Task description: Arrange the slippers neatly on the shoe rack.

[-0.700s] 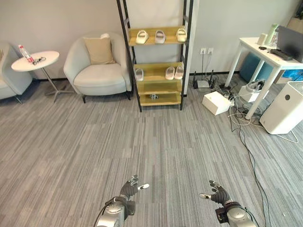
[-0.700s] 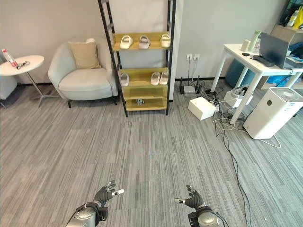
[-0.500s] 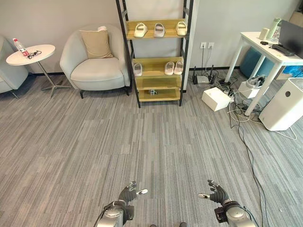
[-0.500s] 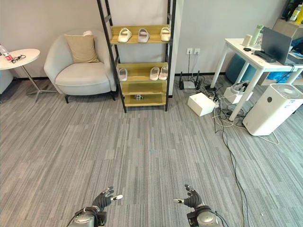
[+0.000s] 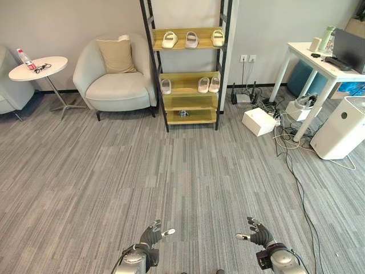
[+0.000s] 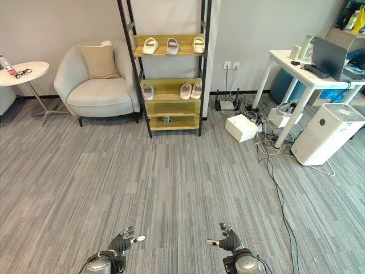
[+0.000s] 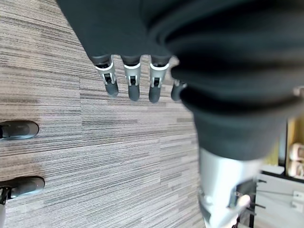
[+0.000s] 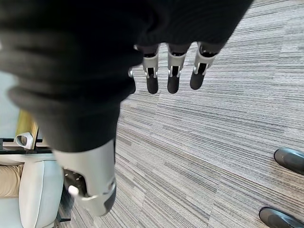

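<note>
With the left hand [image 5: 153, 236] and right hand [image 5: 258, 234] both relaxed and empty, far from the shoe rack [image 5: 186, 68] carrying the slippers [image 5: 192, 40], the approach should be walked squarely before reaching.

Grey striped carpet [image 5: 171, 171] runs right up to a plain pale wall [image 5: 68, 23], where a light armchair [image 5: 117, 85] with a tan cushion [image 5: 117, 55] sits beside a round white side table [image 5: 37, 64]; over on the right, a white desk [image 5: 319, 65], a white air purifier [image 5: 345, 128], cables [image 5: 296, 165] trailing across the floor
</note>
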### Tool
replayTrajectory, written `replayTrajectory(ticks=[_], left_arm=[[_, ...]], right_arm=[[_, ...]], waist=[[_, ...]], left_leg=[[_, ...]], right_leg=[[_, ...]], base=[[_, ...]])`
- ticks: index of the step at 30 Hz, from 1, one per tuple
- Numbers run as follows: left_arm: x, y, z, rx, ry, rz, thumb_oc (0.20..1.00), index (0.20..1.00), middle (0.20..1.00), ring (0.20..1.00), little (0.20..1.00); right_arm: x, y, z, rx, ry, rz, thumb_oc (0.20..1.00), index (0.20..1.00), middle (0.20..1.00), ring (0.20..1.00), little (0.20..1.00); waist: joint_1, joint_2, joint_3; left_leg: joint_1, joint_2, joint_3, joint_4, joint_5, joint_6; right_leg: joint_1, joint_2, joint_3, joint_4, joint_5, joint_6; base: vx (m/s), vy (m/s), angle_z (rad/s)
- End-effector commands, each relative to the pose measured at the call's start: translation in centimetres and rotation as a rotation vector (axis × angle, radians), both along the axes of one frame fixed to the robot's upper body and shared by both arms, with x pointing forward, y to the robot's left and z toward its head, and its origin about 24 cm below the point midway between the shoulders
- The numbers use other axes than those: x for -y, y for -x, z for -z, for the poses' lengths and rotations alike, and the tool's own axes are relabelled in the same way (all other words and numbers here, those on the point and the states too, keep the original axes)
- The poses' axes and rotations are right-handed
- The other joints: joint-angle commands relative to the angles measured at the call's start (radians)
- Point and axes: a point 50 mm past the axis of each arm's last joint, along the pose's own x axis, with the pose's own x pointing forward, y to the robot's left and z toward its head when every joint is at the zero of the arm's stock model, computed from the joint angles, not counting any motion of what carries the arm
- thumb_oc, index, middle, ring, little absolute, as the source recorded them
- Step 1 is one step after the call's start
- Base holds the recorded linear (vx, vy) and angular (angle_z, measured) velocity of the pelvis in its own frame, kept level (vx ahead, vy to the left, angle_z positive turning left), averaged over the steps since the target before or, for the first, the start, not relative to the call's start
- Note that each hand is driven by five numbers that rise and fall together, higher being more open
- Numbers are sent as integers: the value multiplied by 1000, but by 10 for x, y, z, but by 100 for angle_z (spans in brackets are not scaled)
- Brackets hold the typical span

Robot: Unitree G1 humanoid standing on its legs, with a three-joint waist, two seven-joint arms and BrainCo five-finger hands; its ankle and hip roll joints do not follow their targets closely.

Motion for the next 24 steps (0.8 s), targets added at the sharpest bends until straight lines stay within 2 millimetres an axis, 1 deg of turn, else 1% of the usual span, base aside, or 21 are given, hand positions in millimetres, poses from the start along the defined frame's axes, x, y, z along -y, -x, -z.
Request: replayTrajectory(ticks=[1,4,6,11,24], left_arm=[[-6,-14,-4,33,-34,1,1000,1000,1000,1000,1000],[-7,-16,-6,43,-34,-5,1000,1000,1000,1000,1000],[-5,-20,-11,86,-7,-10,1000,1000,1000,1000,1000],[-4,-24,-16,116,4,-4,1000,1000,1000,1000,1000],[-2,-26,-18,134,19,-28,1000,1000,1000,1000,1000]], right_arm=[[-7,-15,-13,82,-22,-45,1000,1000,1000,1000,1000],[-6,-14,-13,82,-23,-37,1000,1000,1000,1000,1000],[-9,-10,-10,71,-91,-10,1000,1000,1000,1000,1000],[-9,-8,-9,66,-98,-8,1000,1000,1000,1000,1000],[-10,-16,-10,77,-82,-20,1000,1000,1000,1000,1000]], waist=[[-6,-29,-25],[-7,-28,-25],[-6,-28,-23],[-5,-26,-22],[2,-32,-13]], left_leg=[[-12,7,28,-1,-17,-40],[-11,7,28,-1,-18,-41],[-10,7,27,-1,-18,-42],[-9,5,20,-1,-21,-41],[-14,2,11,-1,-25,-40]], right_leg=[[19,-74,-8,1,-31,78],[20,-74,-9,1,-32,77],[21,-73,-12,1,-36,76],[25,-74,-19,1,-39,75],[23,-77,-28,1,-40,79]], base=[[0,0,0],[0,0,0],[0,0,0],[0,0,0],[0,0,0]])
